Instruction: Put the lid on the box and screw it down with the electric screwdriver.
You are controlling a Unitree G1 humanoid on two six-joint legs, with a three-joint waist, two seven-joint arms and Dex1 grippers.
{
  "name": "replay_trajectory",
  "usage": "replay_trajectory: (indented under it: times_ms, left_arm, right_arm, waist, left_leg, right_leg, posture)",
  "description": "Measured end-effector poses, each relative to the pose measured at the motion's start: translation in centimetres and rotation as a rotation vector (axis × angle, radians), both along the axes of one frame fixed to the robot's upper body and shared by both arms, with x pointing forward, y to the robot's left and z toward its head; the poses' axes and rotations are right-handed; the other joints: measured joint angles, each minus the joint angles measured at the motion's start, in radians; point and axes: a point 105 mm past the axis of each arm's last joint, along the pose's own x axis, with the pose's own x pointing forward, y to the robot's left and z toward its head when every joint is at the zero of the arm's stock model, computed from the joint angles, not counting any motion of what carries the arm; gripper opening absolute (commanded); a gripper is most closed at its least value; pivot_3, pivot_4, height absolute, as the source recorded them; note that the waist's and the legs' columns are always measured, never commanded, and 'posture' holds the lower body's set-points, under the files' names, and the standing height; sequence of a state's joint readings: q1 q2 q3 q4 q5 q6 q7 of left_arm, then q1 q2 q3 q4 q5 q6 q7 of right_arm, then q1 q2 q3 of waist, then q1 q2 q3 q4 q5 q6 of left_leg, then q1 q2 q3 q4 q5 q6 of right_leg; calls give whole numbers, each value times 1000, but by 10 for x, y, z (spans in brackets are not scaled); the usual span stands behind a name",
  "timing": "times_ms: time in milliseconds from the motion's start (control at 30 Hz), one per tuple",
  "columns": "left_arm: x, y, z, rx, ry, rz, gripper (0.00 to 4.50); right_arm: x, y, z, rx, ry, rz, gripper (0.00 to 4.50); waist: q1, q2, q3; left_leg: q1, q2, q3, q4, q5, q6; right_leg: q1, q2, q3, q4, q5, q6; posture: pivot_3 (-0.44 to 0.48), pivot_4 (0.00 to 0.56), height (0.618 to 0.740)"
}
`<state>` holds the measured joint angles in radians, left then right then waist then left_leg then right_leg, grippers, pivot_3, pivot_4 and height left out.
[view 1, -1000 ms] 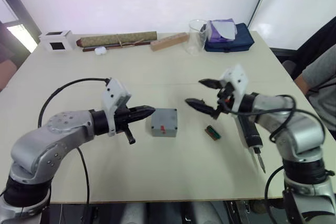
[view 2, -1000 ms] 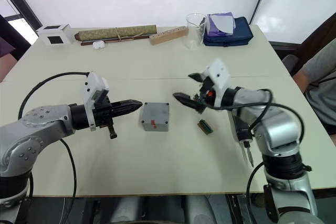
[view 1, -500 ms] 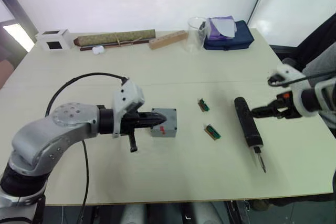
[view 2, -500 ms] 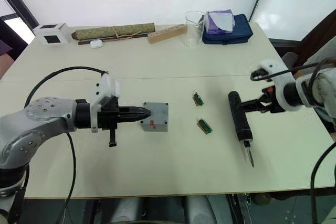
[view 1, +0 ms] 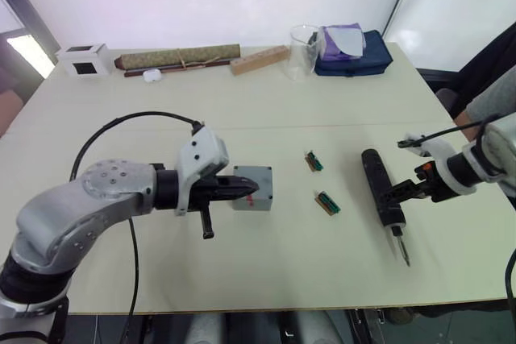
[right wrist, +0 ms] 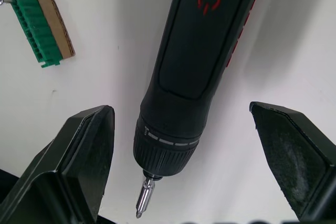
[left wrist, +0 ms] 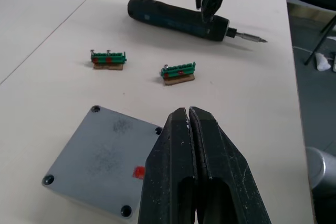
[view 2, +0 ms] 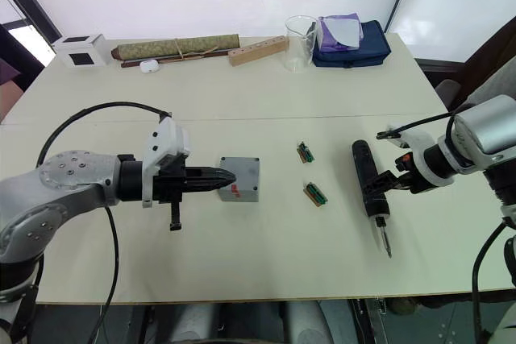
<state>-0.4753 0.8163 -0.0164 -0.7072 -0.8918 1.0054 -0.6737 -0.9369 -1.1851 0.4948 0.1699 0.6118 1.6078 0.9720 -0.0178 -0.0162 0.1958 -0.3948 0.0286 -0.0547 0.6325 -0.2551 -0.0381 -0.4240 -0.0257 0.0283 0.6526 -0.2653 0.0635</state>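
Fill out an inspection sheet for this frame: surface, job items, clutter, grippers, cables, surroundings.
Surface: pale table.
Job's things: grey box, lid on it; electric screwdriver lying flat.
Clutter: two green terminal blocks; white cube, rolled mat, wooden block, glass beaker, blue pouch.
Grippers: left gripper shut, tips at the box's edge; right gripper open, straddling the screwdriver.
Cables: black cable looping over the left arm.
Surroundings: a person's sleeve beside the table.
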Motion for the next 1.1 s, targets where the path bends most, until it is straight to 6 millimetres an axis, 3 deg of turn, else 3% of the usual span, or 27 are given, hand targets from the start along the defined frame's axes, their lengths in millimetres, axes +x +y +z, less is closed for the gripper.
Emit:
replay_trajectory:
  times_ms: [200,300,600,967,1033,1100]
  left_arm:
    - [-2,-2,-1,-18,11,22,0]
    - [-1,-2,0,-24,10,32,0]
    - [0,1,-4,-30,25,67,0]
    - [2,7,-7,-29,29,81,0]
    - [4,9,-7,-31,28,84,0]
    - [8,14,-9,-47,43,96,0]
  right_arm:
    - [-5,5,-22,-32,61,51,4457]
    - [2,9,-25,-40,62,51,4457]
    - [8,7,-33,-101,66,98,2116]
    - [10,5,-36,-103,56,101,2115]
    - [16,6,-35,-80,51,84,2111]
    - [35,10,-28,-27,5,34,2111]
  waist:
    - [0,0,0]
    - [-4,-4,-2]
    - [-4,-8,-4]
    - [-4,-12,-6]
    - [-11,-12,-6]
    - [-29,-9,-4]
  left_leg:
    - [0,0,0,0,0,0]
    - [2,1,0,1,0,0]
    - [4,1,-2,5,0,0]
    - [6,1,-3,6,0,0]
    - [7,1,-3,8,0,0]
    - [6,2,-2,12,0,0]
  right_leg:
    - [0,0,0,1,0,0]
    - [1,1,0,1,0,0]
    - [7,1,-1,1,1,0]
    - [10,1,-3,1,1,-1]
    - [11,2,-3,0,1,-3]
    - [12,2,-2,1,3,-5]
  posture:
    - [0,150,740]
    - [0,150,740]
    - [0,150,740]
    - [0,150,740]
    - [0,150,740]
    - [0,150,740]
